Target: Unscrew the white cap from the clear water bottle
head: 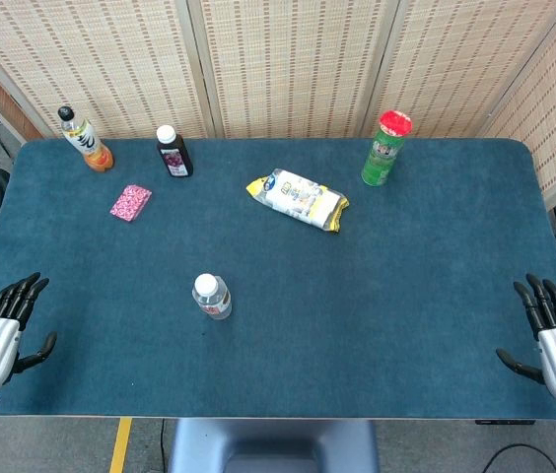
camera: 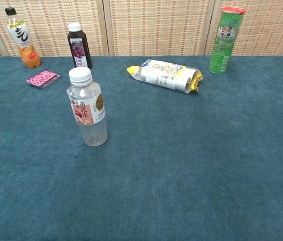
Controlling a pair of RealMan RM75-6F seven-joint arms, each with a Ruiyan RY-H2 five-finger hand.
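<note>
A clear water bottle (head: pixel 213 298) (camera: pixel 87 108) stands upright on the blue table (head: pixel 377 296), a little left of the middle near the front. Its white cap (head: pixel 206 286) (camera: pixel 80 75) sits on top, and a red and gold label wraps its middle. My left hand (head: pixel 2 325) hovers over the front left corner with fingers spread and nothing in it, far from the bottle. At the front right corner my right hand (head: pixel 554 330) hovers the same way, fingers apart and empty. Neither hand shows in the chest view.
Along the back stand an orange drink bottle (head: pixel 86 140), a dark juice bottle (head: pixel 173 152) and a green can with a red lid (head: pixel 386 148). A pink packet (head: pixel 130 202) lies at the left. A white and yellow snack pack (head: pixel 298 199) lies behind the water bottle.
</note>
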